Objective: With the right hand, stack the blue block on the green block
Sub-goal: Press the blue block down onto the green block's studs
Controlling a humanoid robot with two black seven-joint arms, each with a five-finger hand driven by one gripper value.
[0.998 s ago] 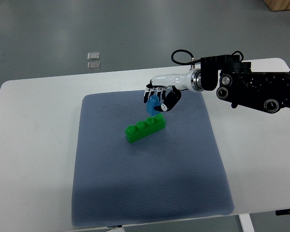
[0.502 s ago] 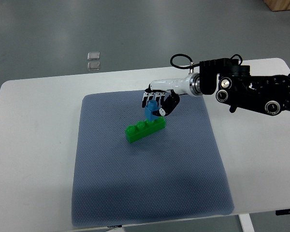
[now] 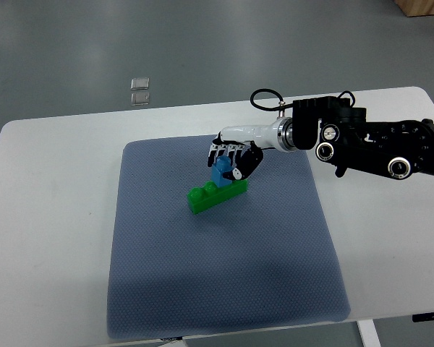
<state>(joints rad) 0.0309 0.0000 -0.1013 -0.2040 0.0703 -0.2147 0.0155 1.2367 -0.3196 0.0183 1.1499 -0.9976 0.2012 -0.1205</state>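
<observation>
The blue block [image 3: 220, 176] sits in my grasp, its lower end touching the top of the green block [image 3: 217, 196] near that block's middle, so it stands on the studs while my fingers are closed around its upper part. The green block is a long studded brick lying on the mat at a slant, its ends pointing toward roughly eight and two o'clock, and it rests a little toward twelve o'clock from the mat's centre. My right hand [image 3: 232, 157] comes down on the blue block from about one o'clock, white fingers [image 3: 223, 150] curled over the far side and the dark thumb side pressing the near face, so the hand is clenched on the blue block. I cannot tell whether the blue block is fully seated on the studs. My forearm [image 3: 362, 141], black with round joints and a looped cable, runs out toward three o'clock and leaves at the right edge. Under everything lies the blue-grey mat [image 3: 217, 275], spread on the white table [image 3: 50, 231]. Beyond the table at eleven o'clock, two small square tiles [image 3: 139, 90] lie on the grey floor [image 3: 202, 43].
</observation>
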